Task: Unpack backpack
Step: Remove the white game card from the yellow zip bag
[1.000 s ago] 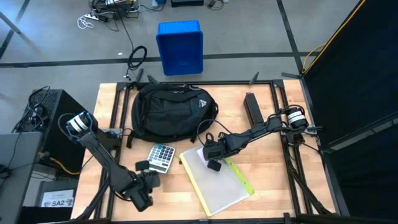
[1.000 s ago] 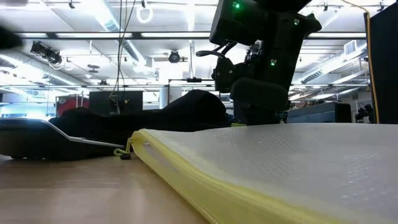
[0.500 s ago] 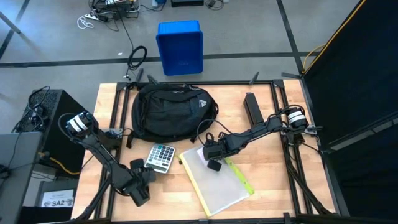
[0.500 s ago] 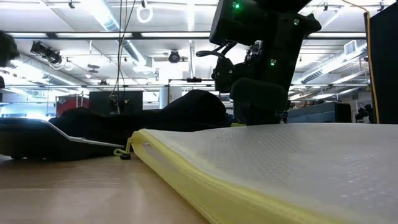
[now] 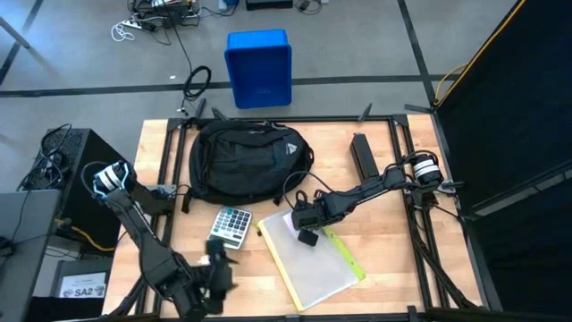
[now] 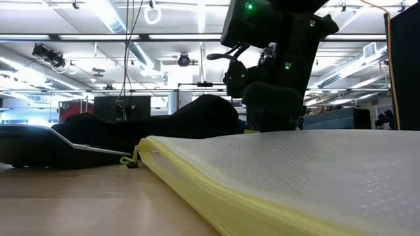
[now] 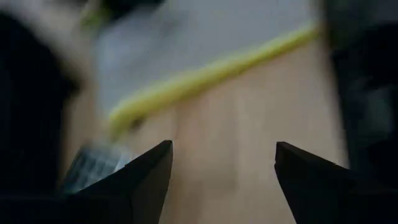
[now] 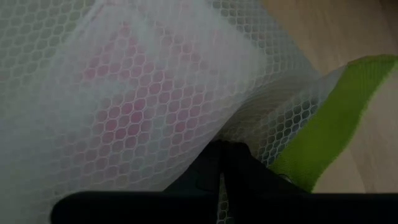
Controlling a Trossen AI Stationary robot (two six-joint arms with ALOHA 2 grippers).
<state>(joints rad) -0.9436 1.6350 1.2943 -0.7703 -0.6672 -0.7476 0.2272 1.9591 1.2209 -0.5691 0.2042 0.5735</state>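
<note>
Left gripper (image 5: 214,275) hung over the table's (image 5: 259,286) near edge, fingers (image 7: 140,180) apart, empty. Calculator (image 5: 231,226) lay just beyond it. Backpack (image 5: 248,159) sat at the table's far side, left of centre. Right gripper (image 5: 308,234), fingers pressed together, rested on the mesh zip pouch (image 5: 315,259) with yellow-green trim.

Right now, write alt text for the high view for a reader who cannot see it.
A black backpack lies at the far side of a wooden table, with a calculator and a yellow-edged mesh pouch nearer. The right gripper rests shut on the pouch; the left gripper hangs open near the front edge.
</note>
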